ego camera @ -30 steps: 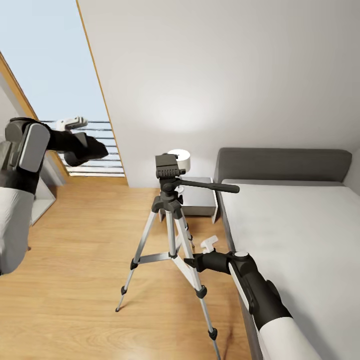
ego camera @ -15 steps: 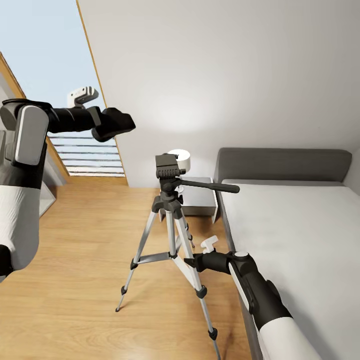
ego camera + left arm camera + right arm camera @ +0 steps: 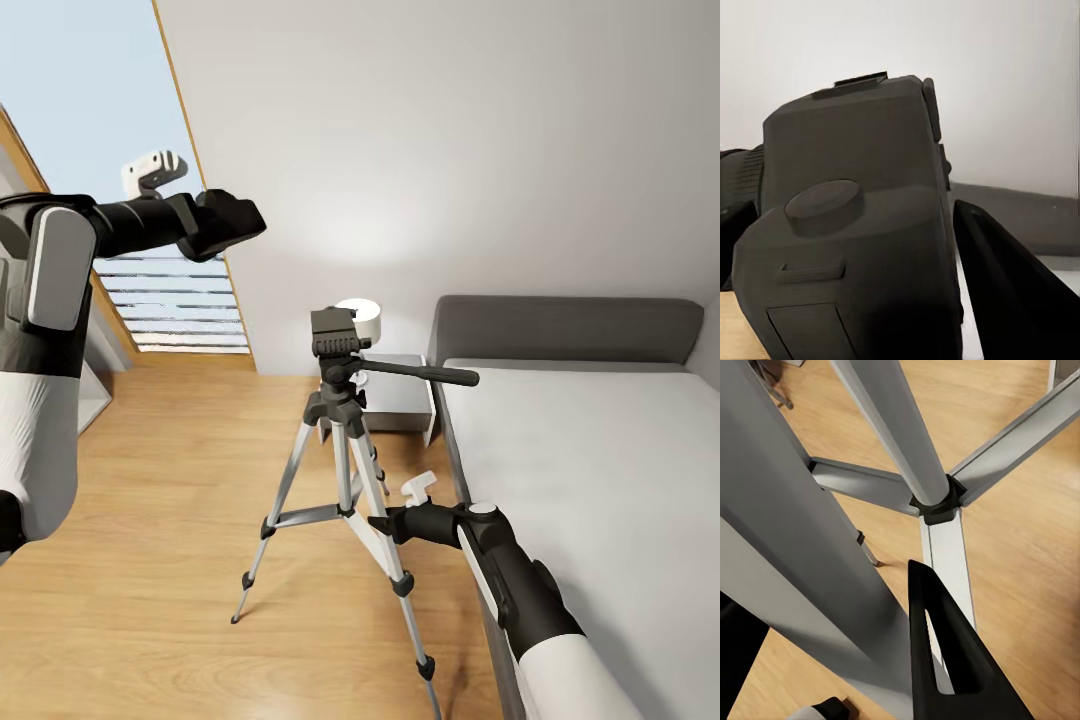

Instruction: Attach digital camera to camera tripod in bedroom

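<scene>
Light wood floor [image 3: 160, 500] carries the camera tripod [image 3: 345, 450] beside the bed [image 3: 590, 470]; left jaws clasp the digital camera [image 3: 222, 222], right jaws' state unclear.

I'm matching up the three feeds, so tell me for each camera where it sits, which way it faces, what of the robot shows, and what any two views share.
Head view: on the head, facing forward and down at the camera tripod and bed; both arms show.
Left wrist view: near the left claw, facing the digital camera it holds; two dark fingers show.
Right wrist view: near the right claw, facing the tripod's legs and wood floor; two fingers show.
Shared: head and right wrist views both show the tripod; head and left wrist views both show the digital camera.
</scene>
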Available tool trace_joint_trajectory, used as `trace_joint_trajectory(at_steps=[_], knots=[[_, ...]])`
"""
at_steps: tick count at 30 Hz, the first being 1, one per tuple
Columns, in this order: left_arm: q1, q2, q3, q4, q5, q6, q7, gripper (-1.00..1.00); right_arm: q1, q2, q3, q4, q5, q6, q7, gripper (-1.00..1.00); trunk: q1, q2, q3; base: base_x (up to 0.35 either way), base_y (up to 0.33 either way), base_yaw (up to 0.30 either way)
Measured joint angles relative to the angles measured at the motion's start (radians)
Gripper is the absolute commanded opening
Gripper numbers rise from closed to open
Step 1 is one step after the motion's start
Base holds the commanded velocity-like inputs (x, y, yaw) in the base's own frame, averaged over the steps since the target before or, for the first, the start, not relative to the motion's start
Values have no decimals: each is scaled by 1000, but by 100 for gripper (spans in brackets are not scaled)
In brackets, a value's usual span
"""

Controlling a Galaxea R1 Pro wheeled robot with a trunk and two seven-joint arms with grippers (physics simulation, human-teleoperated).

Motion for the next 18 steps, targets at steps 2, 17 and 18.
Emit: trace_joint_trajectory(at_steps=[2, 17, 18], knots=[[0, -2, -4, -17, -1, -5, 1, -100, 0, 0, 0, 0, 0, 0, 0, -100, 0, 0, 0, 0, 0, 0], [0, -1, -11, -47, 36, -11, -135, -100, 0, 0, 0, -1, 0, 1, 0, -100, 0, 0, 0, 0, 0, 0], [0, -1, -11, -45, 35, -13, -204, -100, 0, 0, 0, -1, 0, 1, 0, -100, 0, 0, 0, 0, 0, 0]])
